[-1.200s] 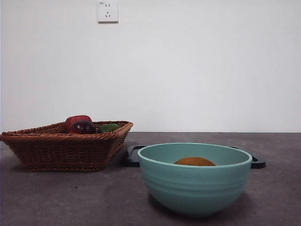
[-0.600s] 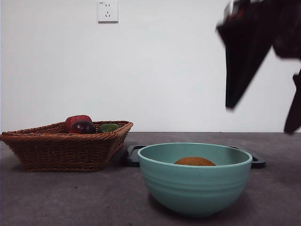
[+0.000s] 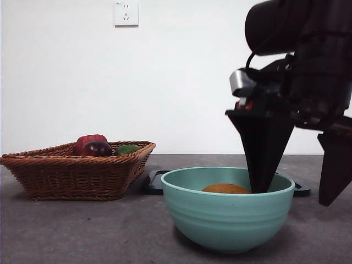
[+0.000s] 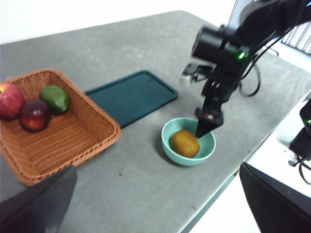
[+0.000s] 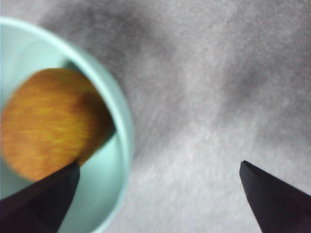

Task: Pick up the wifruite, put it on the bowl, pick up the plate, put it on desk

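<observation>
The wifruite [image 3: 226,188] lies at the bottom of the teal bowl [image 3: 227,217], so the first job looks done. The right tool [image 3: 300,190] hangs over the bowl's edge with its jaws spread wide and nothing in them. One jaw dips inside the bowl, just beside the fruit, and the other jaw is outside the wall. In the right wrist view the wifruite [image 5: 51,121] fills one side of the bowl [image 5: 124,141], and the bare grey tabletop [image 5: 209,97] shows between the two jaws. That straddle makes it look as if the tool may close on the bowl's rim, but that is only a guess. The left tool [image 4: 155,204] waits high and far back with its jaws wide apart and empty. From there you can see the whole scene: the right tool [image 4: 206,127], the bowl [image 4: 188,156] near the tabletop's [image 4: 146,179] front edge, and a flat dark green tray [image 4: 132,96] behind it. That tray is most likely the place where the bowl must be set down next. The bowl stands in front of it, so a tool taking the bowl there has to carry it back. A brown wicker basket [image 3: 77,170] sits beside the tray, close to its edge, holding a red apple [image 4: 9,99], a dark red fruit [image 4: 33,115] and a green fruit [image 4: 55,98]. A wall socket [image 3: 126,13] is up on the white wall.
</observation>
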Controlling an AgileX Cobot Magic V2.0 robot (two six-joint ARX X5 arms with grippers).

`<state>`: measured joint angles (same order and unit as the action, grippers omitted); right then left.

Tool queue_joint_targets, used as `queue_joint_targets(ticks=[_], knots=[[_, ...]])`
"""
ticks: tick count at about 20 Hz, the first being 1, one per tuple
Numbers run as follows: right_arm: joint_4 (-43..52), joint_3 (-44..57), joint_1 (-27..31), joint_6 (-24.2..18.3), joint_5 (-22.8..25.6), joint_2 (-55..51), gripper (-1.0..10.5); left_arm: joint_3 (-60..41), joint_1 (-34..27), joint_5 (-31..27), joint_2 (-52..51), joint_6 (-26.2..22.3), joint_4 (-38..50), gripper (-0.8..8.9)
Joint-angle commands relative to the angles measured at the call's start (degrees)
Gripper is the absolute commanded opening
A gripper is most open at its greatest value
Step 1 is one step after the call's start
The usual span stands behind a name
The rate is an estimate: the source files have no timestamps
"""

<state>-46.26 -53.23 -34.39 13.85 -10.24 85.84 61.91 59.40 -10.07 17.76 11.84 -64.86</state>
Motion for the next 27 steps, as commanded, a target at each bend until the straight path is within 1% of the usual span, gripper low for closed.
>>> queue_joint_targets(ticks=[1, 6, 9, 13, 17, 19, 21, 27], knots=[[1.8, -1.0, -0.5, 0.7, 0.2, 1.9, 4.0, 0.4, 0.6, 0.4, 0.2, -0.7, 0.5, 6.26], [3.8, -1.0, -0.5, 2.3, 0.0, 3.5, 1.6, 0.4, 0.6, 0.5, 0.2, -0.7, 0.5, 6.26], [3.8, -1.0, -0.5, 2.3, 0.1, 3.6, 0.1, 0.4, 0.6, 0.4, 0.2, -0.7, 0.5, 6.26], [3.9, -1.3, -0.4, 3.6, 0.3, 3.6, 0.1, 0.4, 0.6, 0.5, 0.2, -0.7, 0.5, 6.26], [2.4, -4.4, -0.2, 4.2, 0.4, 3.6, 0.1, 0.4, 0.6, 0.4, 0.2, -0.7, 0.5, 6.26], [1.1, -6.9, 0.5, 4.2, 2.2, 3.7, 0.1, 0.4, 0.6, 0.4, 0.2, -0.7, 0.5, 6.26], [0.1, -9.9, 2.1, 4.0, 2.7, 4.1, 0.1, 0.4, 0.6, 0.4, 0.2, -0.7, 0.6, 6.26], [-6.5, -23.3, 9.8, 0.1, 2.7, 10.6, 0.1, 0.4, 0.6, 0.4, 0.2, -0.7, 0.6, 6.26]])
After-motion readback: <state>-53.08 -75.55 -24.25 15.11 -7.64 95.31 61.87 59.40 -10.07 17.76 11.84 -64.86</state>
